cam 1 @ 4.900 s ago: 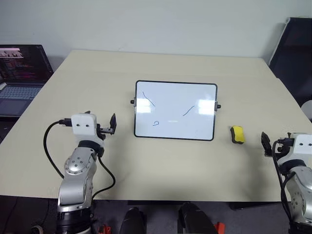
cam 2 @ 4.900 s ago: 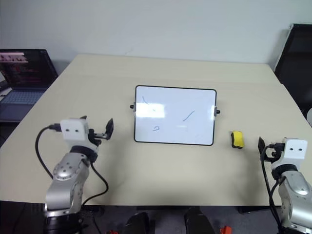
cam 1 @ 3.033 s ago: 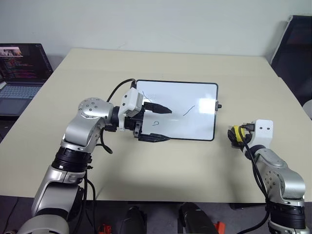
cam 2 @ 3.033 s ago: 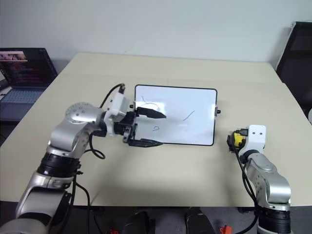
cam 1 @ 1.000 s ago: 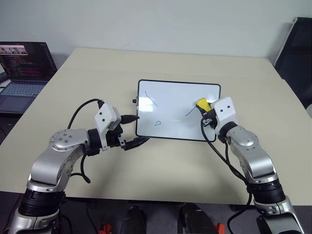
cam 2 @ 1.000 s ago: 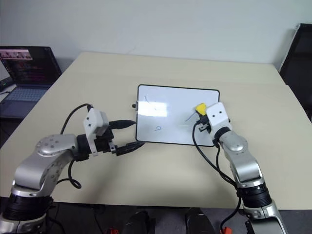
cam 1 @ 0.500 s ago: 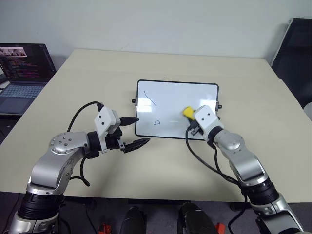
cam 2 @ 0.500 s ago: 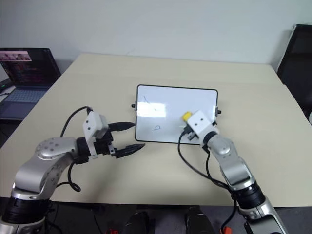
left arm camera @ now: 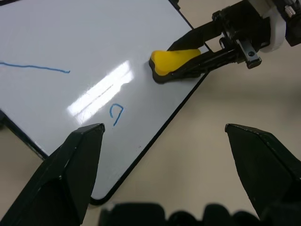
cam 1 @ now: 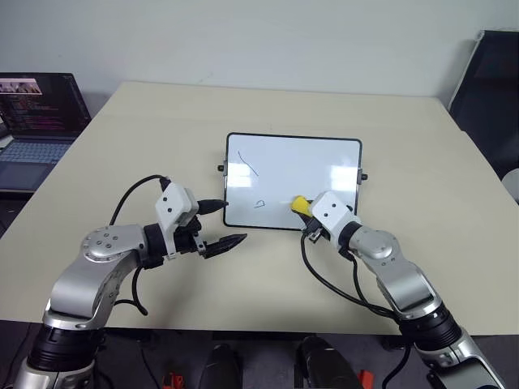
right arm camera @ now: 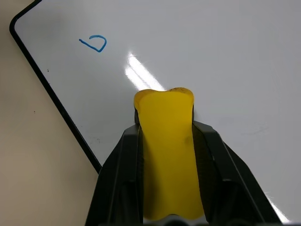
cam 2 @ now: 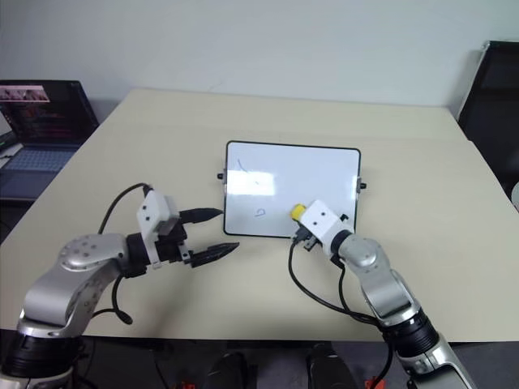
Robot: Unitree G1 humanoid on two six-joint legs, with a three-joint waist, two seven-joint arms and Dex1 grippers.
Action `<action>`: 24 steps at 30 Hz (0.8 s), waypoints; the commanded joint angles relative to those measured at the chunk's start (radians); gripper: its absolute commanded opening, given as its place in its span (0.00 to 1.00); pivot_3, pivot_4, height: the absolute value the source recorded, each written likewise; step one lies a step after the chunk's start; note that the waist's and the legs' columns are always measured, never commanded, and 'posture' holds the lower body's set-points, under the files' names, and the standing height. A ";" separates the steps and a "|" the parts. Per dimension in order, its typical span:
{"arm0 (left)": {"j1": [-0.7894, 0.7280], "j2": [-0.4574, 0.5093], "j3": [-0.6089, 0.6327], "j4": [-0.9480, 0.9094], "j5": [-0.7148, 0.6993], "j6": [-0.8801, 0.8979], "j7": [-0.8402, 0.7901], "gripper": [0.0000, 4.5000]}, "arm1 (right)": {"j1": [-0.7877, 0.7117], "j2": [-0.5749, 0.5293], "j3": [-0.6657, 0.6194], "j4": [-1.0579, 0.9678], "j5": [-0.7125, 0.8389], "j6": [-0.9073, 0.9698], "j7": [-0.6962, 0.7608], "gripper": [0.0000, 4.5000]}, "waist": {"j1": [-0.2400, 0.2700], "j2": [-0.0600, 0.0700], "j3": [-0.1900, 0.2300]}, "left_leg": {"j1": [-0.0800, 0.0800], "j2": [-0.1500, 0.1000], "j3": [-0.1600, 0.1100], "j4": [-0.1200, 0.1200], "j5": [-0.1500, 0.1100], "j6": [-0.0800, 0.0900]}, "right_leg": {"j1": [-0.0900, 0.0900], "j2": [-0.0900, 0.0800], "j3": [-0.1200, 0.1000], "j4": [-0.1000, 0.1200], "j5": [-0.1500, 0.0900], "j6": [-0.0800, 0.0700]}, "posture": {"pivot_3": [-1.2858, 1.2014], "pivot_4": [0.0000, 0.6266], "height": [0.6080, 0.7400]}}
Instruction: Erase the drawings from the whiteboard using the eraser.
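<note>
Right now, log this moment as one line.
right end effector: shut on eraser, on whiteboard | left end effector: open, beside board | squiggle and stroke unerased

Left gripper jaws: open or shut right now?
Open. In the left wrist view the left gripper has its jaws spread far apart, with a corner of the whiteboard and beige table between them; it holds nothing.
</note>
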 commanded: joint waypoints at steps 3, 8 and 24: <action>0.062 0.017 0.110 0.008 -0.006 -0.029 0.017 1.00 | 0.075 -0.011 -0.113 -0.115 0.142 -0.111 0.107 0.24 | 0.001 0.000 0.000 | 0.000 0.000 0.000 -0.002 0.000 0.000 | 0.000 0.000 0.000 -0.001 -0.001 0.000 | 0.52 0.24 1.00; 0.132 0.018 0.163 0.041 0.007 -0.061 0.026 1.00 | 0.142 -0.096 -0.145 -0.220 0.267 -0.046 0.255 0.24 | 0.003 0.001 0.000 | -0.001 0.000 0.000 -0.004 -0.001 -0.001 | -0.001 0.000 0.000 -0.001 -0.004 -0.001 | 0.52 0.24 1.00; 0.157 0.026 0.180 -0.074 -0.014 0.017 0.123 1.00 | 0.085 -0.106 -0.074 -0.148 0.219 -0.134 0.305 0.24 | 0.003 0.000 0.001 | -0.001 0.000 0.000 -0.004 -0.001 -0.001 | -0.001 0.000 -0.001 -0.001 -0.004 -0.001 | 0.52 0.24 1.00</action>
